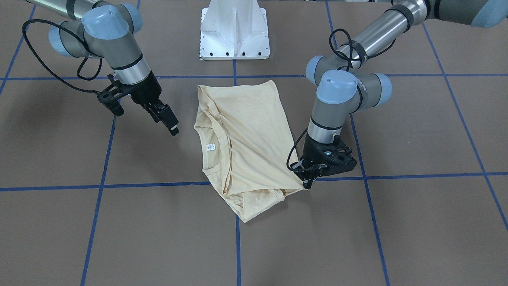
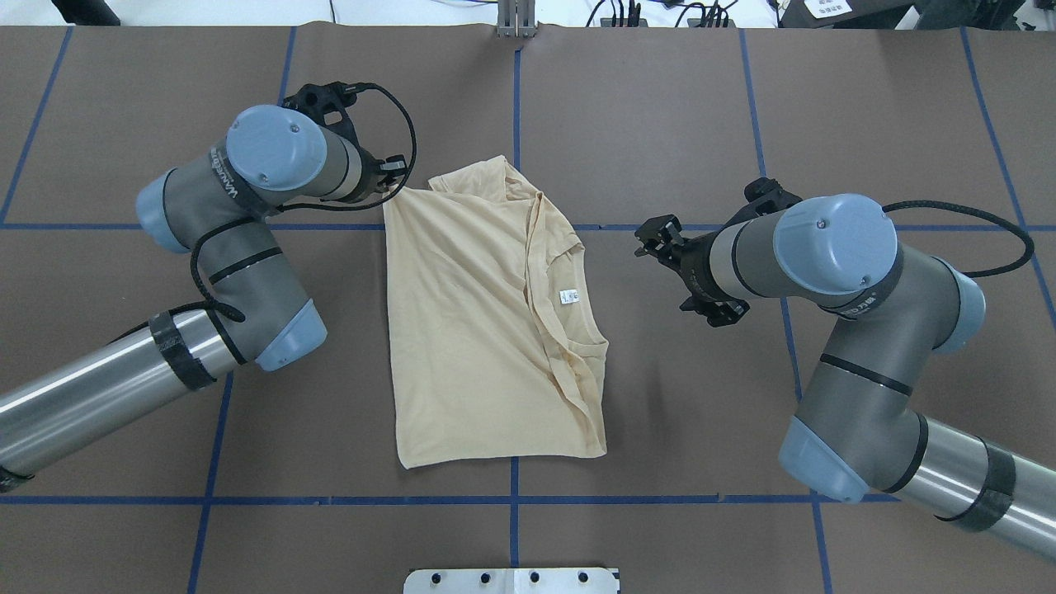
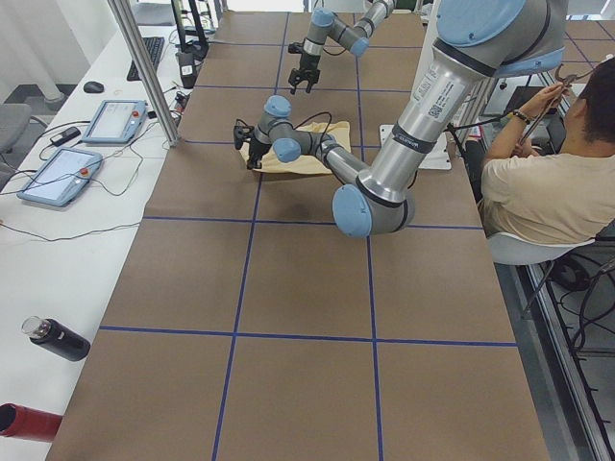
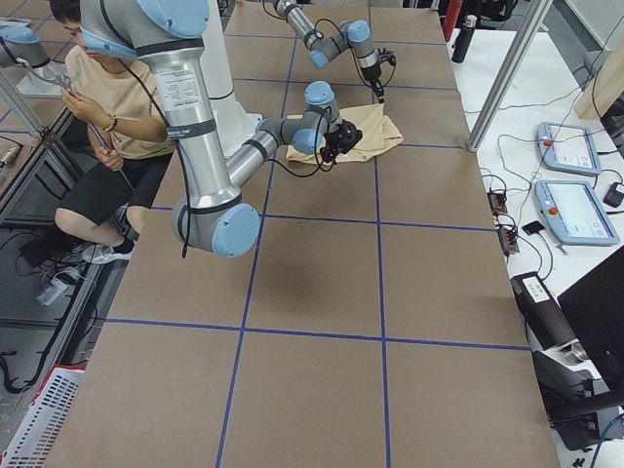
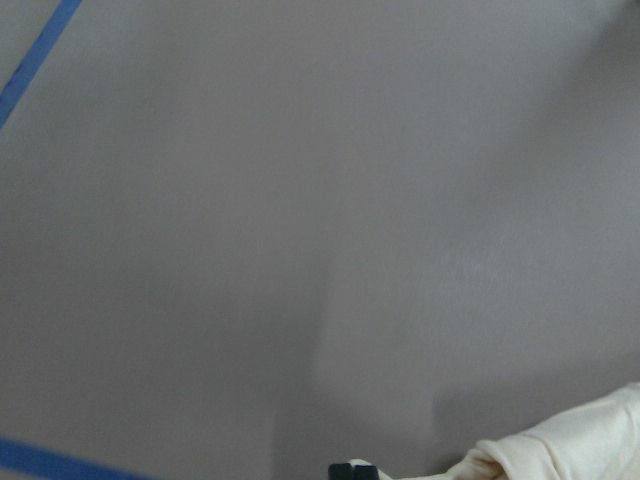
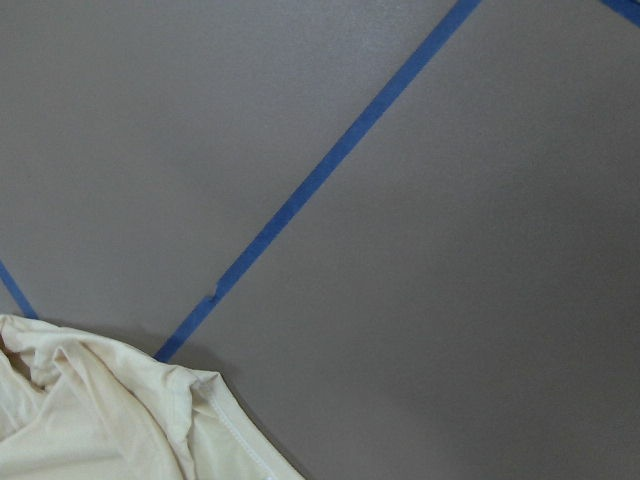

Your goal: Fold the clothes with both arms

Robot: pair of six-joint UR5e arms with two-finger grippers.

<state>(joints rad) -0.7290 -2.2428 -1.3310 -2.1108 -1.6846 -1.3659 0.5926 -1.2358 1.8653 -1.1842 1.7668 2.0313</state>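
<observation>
In the overhead view the left arm comes in at the left. Its left gripper (image 2: 394, 173) is low over the table (image 2: 660, 124), at the far left corner of the T-shirt (image 2: 478, 330). From across the table the fabric there draws to a point right at the fingertips and the jaws look close together. Whether they actually pinch the cloth cannot be told, and the left wrist view shows only a fingertip beside a lump of cloth. The shirt lies in the middle of the table, between the two arms, already gathered into a compact, roughly rectangular panel. No sleeve trails loose and the print is out of sight. The neck opening and its small white label (image 2: 568, 296) face up along the panel's right edge, where doubled layers ridge and wrinkle. The far end is bunched and skewed, so the job looks partly done, with probably at least one more fold and some squaring of edges to come. Further right, the right gripper (image 2: 660, 243) hangs apart from the shirt's right edge, level with the collar. It is clear of the table, with its jaws apparently parted and nothing in them.
</observation>
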